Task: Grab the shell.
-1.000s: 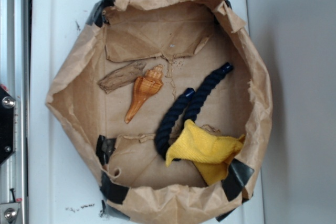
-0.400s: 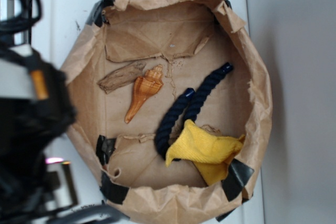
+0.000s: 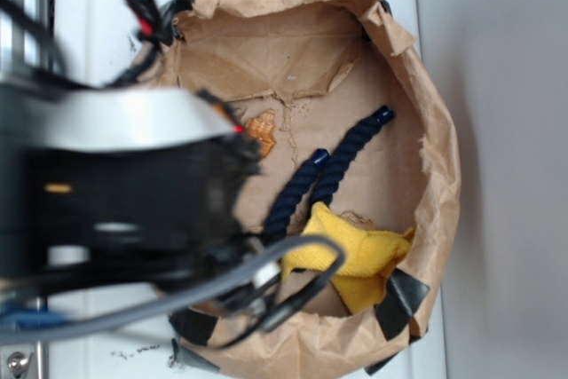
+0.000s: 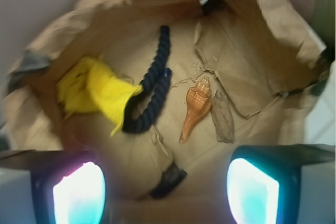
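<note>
The gripper (image 4: 167, 192) is hovering high over the paper-lined basket (image 4: 63, 40), its fingers (image 4: 79, 192) spread wide. The conch shell (image 4: 195, 109) is lying on the floor, spiral end at 12 o'clock, with the bark piece (image 4: 222, 116) touching at 3 o'clock. Descending centred on the ridged body, jaws closing across its width, should avoid the bark.

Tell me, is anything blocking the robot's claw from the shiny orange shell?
Nothing visible does. In the wrist view the glossy orange spiral shell lies on bare brown paper, ahead of the open gripper. The dull brown bark-like piece sits close beside it, and the dark blue rope lies off to the other side, apart from it.
</note>
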Controlling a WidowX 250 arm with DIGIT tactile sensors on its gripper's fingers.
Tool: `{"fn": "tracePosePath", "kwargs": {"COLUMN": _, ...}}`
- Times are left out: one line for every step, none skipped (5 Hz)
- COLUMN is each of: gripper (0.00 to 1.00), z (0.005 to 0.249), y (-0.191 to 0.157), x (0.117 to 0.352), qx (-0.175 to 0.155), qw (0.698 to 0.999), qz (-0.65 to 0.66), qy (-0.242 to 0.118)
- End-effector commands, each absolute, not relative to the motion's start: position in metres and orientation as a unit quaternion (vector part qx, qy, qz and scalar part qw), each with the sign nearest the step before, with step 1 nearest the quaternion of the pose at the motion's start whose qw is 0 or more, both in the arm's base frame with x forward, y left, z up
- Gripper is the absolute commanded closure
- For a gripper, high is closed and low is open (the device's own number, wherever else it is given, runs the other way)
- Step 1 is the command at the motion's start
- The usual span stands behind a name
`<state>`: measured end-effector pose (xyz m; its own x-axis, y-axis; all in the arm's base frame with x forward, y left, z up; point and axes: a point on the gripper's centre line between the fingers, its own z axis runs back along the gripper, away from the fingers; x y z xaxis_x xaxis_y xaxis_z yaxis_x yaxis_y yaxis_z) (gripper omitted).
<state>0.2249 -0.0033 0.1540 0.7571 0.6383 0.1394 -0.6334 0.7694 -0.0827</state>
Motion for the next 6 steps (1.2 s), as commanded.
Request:
{"fn": "tracePosePath", "kwargs": {"gripper": 0.0, "z": 0.106, "y": 0.042, "x": 0.223, "qx": -0.005, "qw": 0.914, "qz": 0.401, "qy": -0.058}}
{"fn": "tracePosePath", "kwargs": {"gripper": 0.0, "z": 0.106, "y": 0.042, "x": 0.223, "qx": -0.005, "qw": 0.914, "qz": 0.401, "qy": -0.058}}
{"fn": "tracePosePath", "kwargs": {"gripper": 0.0, "z": 0.106, "y": 0.042, "x": 0.223, "qx": -0.005, "qw": 0.914, "qz": 0.401, "qy": -0.058}}
{"fn": "tracePosePath", "kwargs": {"gripper": 0.0, "z": 0.106, "y": 0.042, "x": 0.223, "qx": -0.005, "qw": 0.914, "qz": 0.401, "qy": -0.058}}
{"fn": "tracePosePath", "kwargs": {"gripper": 0.0, "z": 0.106, "y": 0.042, "x": 0.223, "qx": -0.005, "qw": 0.914, "qz": 0.401, "qy": -0.058}}
{"fn": "tracePosePath", "kwargs": {"gripper": 0.0, "z": 0.089, "y": 0.041, "x": 0.235, "qx": 0.002, "qw": 0.908, "qz": 0.414, "qy": -0.06}}
